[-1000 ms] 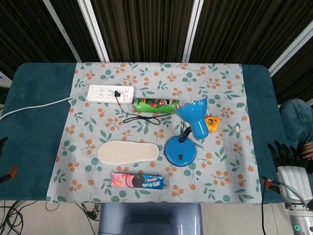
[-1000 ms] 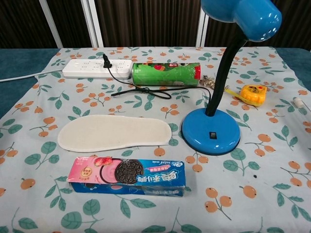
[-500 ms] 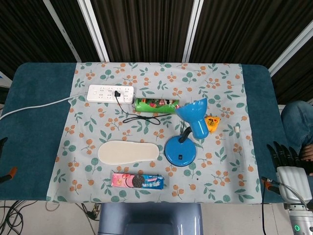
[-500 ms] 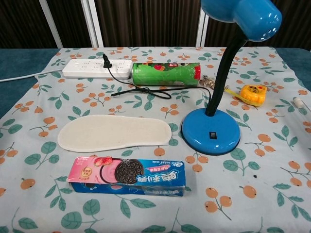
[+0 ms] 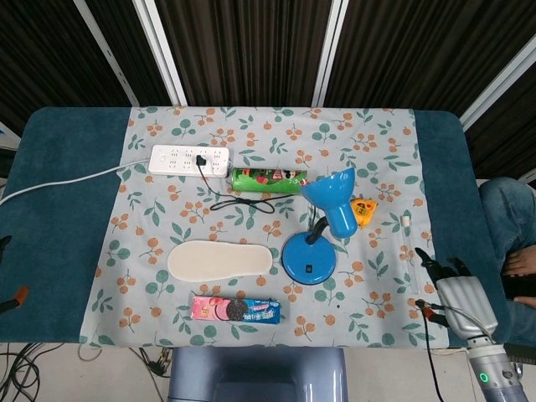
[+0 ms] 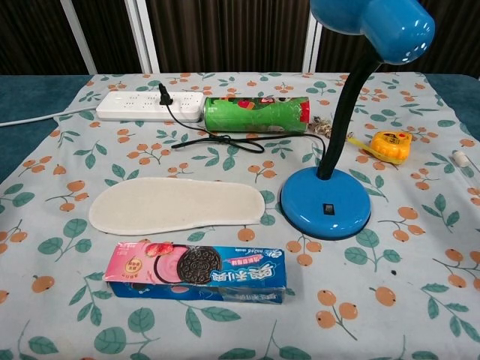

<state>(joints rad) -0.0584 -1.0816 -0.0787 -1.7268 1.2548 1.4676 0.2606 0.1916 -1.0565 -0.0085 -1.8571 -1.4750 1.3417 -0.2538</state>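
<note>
My right hand (image 5: 446, 277) hovers over the table's right front edge, fingers apart and holding nothing; the chest view does not show it. Nearest to it are a small white piece (image 5: 405, 222) (image 6: 459, 157) and the blue desk lamp (image 5: 310, 255) (image 6: 325, 201). Only a dark sliver of my left hand (image 5: 3, 248) shows at the left edge, away from every object. On the flowered cloth (image 5: 167, 218) lie a white insole (image 5: 219, 260) (image 6: 176, 205), an Oreo box (image 5: 235, 310) (image 6: 196, 271), a green chips can (image 5: 269, 179) (image 6: 256, 114) and a yellow tape measure (image 5: 363, 209) (image 6: 391, 145).
A white power strip (image 5: 190, 160) (image 6: 150, 106) lies at the back left, its white cable (image 5: 59, 180) running off the left side. A black cord (image 5: 243, 203) loops from it towards the lamp. A seated person's leg (image 5: 507, 201) shows at the far right.
My right hand has moved left, from beyond the table's right side to over its right front edge. Nothing on the table has shifted.
</note>
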